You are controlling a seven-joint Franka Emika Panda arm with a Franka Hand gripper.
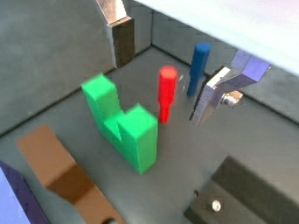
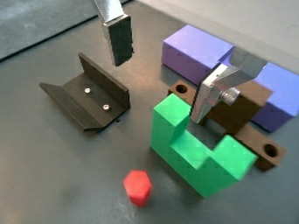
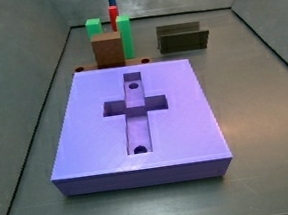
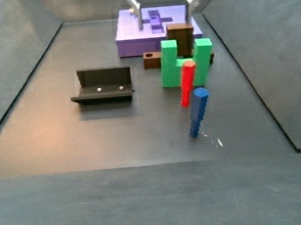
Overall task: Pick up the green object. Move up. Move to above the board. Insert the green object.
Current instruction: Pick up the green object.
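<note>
The gripper [image 2: 163,66] hangs above the green object [image 2: 198,149], fingers [image 2: 117,39] spread and grasping nothing, off to one side and not lined up to straddle it; the object stands prongs-up on the bench [image 4: 103,138] beside the brown block [image 2: 251,109], apart from the board [image 3: 135,121], not yet picked up.

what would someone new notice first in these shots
The bright green object stands out most, upright on the dark floor with its two prongs up, below the open gripper, whose fingers are apart and hold nothing. Next is the big purple board with its cross-shaped recess, lying behind a brown block, with a thin red piece beside the green one.
</note>
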